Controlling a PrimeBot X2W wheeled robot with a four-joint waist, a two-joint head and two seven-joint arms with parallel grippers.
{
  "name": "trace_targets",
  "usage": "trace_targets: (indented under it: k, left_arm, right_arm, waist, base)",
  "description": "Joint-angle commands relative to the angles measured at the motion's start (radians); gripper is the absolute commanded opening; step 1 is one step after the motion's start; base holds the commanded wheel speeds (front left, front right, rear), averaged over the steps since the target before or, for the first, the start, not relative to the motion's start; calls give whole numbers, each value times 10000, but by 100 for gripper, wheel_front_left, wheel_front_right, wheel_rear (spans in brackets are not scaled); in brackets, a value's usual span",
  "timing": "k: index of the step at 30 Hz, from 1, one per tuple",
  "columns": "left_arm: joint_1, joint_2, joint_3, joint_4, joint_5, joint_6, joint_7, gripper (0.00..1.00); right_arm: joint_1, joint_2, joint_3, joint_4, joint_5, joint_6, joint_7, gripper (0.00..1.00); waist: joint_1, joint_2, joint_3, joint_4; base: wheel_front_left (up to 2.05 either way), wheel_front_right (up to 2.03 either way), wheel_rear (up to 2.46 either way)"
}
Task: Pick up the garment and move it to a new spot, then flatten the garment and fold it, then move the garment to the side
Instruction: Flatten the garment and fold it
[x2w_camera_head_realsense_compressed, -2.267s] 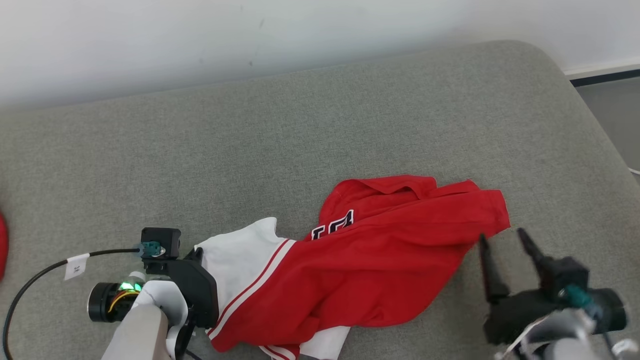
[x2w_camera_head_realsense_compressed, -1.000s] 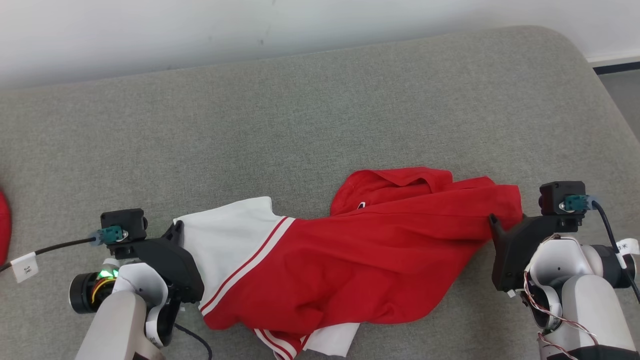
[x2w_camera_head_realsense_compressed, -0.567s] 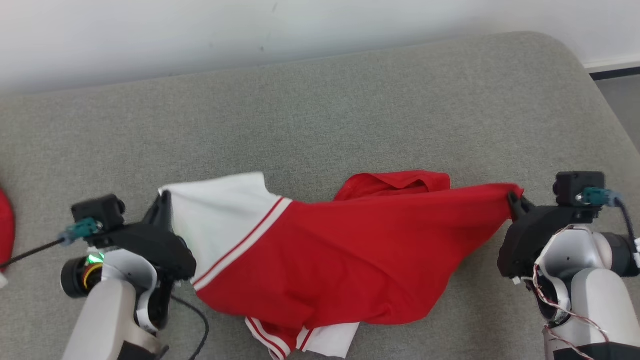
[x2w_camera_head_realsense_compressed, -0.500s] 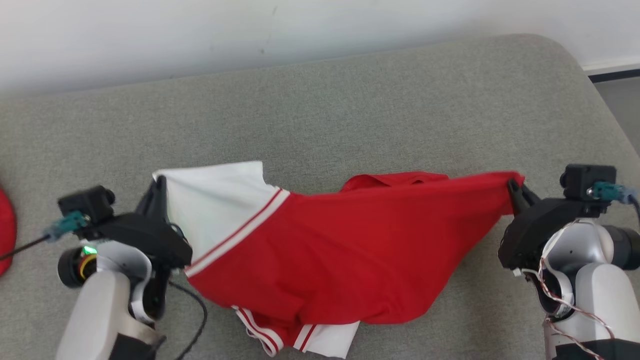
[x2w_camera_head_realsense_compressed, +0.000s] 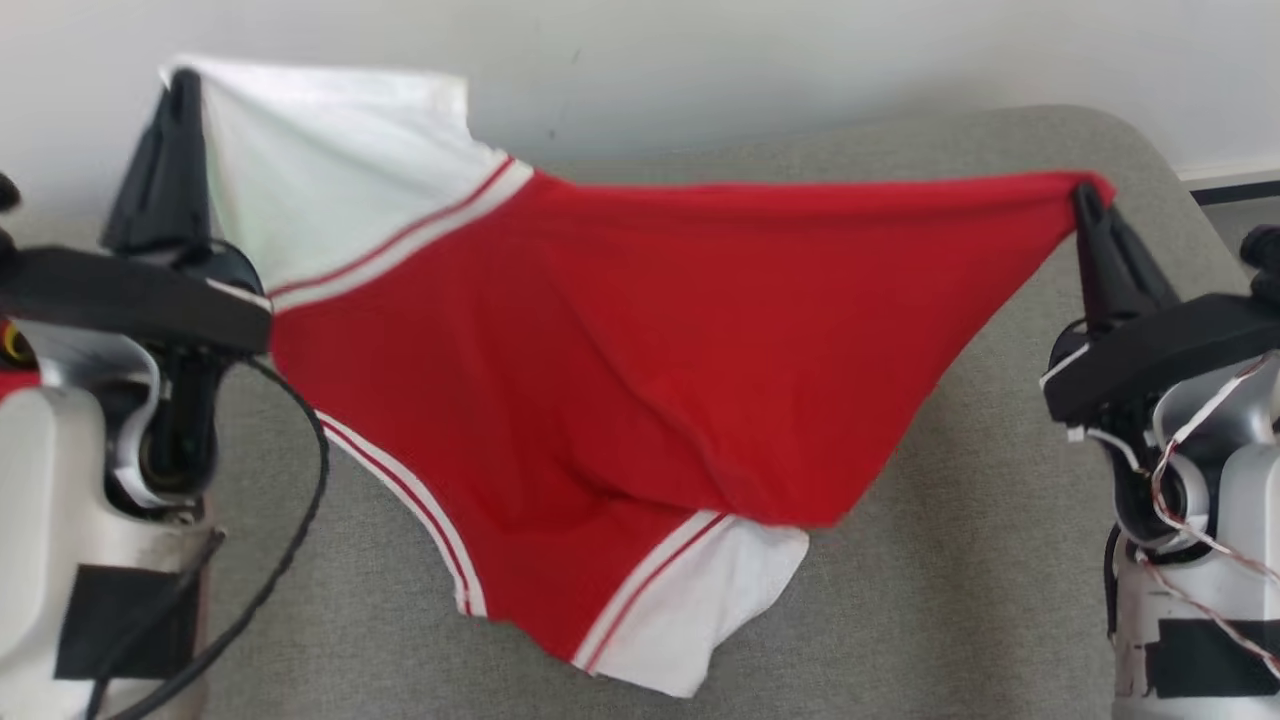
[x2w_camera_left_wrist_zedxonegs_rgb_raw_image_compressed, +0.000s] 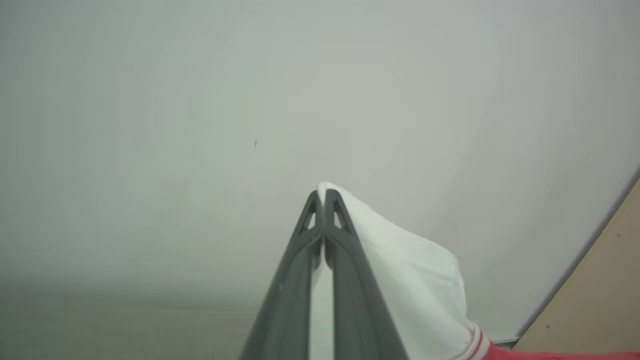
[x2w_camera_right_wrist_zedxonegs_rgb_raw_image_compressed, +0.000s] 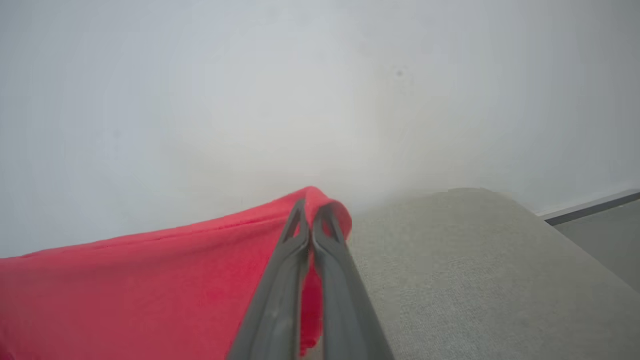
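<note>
1. Left pincer (x2w_camera_head_realsense_compressed: 183, 85). Its dark fingers are pressed together and clamp a white corner of the jersey (x2w_camera_head_realsense_compressed: 640, 350) at their tips. In the left wrist view the pincer (x2w_camera_left_wrist_zedxonegs_rgb_raw_image_compressed: 322, 196) has the jersey (x2w_camera_left_wrist_zedxonegs_rgb_raw_image_compressed: 410, 270) caught between its closed fingers. The white cloth falls away to their right and ends in a red stripe.

2. Right pincer (x2w_camera_head_realsense_compressed: 1083, 195). Its fingers are closed on the opposite, red corner. In the right wrist view the pincer (x2w_camera_right_wrist_zedxonegs_rgb_raw_image_compressed: 312, 206) has the jersey (x2w_camera_right_wrist_zedxonegs_rgb_raw_image_compressed: 150, 280) folded over its tips, and the cloth spreads to the left of the fingers.

3. Jersey. It has a red body, white sleeves and red-and-white striped trim. It hangs lifted between the two pincers, its top edge taut from one set of tips to the other. The body sags in folds below them. One white sleeve hangs lowest, between the pincers, and whether it touches the cushion cannot be told.

4. Grey fabric cushion (x2w_camera_head_realsense_compressed: 950, 600). It lies beneath both pincers and the jersey, and its rounded corner (x2w_camera_right_wrist_zedxonegs_rgb_raw_image_compressed: 475, 260) is just beyond the right pincer.

5. Pale wall (x2w_camera_head_realsense_compressed: 800, 70). It stands past both sets of fingertips.

6. Black cable (x2w_camera_head_realsense_compressed: 300, 500). It loops below the left pincer, beside the jersey's striped edge.

7. Dark skirting strip (x2w_camera_head_realsense_compressed: 1230, 190). It runs on the right pincer's outer side, past the cushion's corner.
</note>
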Motion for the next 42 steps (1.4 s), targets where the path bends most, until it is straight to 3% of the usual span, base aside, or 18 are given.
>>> trace_targets:
  k: [1,14,26,36,42]
  left_arm:
    - [-230,128,2,-184,-71,-18,14,0]
    - [-2413,516,-134,-977,-136,-17,-92,0]
    - [-2803,130,65,-1756,-773,106,-287,0]
    - [-2558,307,-145,-1320,-743,251,176,0]
    - [-3262,447,-462,-342,-366,184,43,0]
  right_arm:
    - [-182,-126,37,-109,123,11,-128,0]
    - [-1723,-840,378,-339,54,11,-911,0]
    - [-2050,-445,-411,-509,146,11,-2146,0]
    - [-1888,-401,-326,-281,224,11,-1891,0]
    - [-2779,-425,110,776,610,11,-1971,0]
  waist:
    - [0,-1,-49,40]
    - [0,-1,-464,107]
    - [0,-1,-743,98]
    - [0,-1,-389,-30]
    - [0,-1,377,-216]
  base:
    - [0,0,0]
    - [0,0,0]
    - [0,0,0]
    - [0,0,0]
    - [0,0,0]
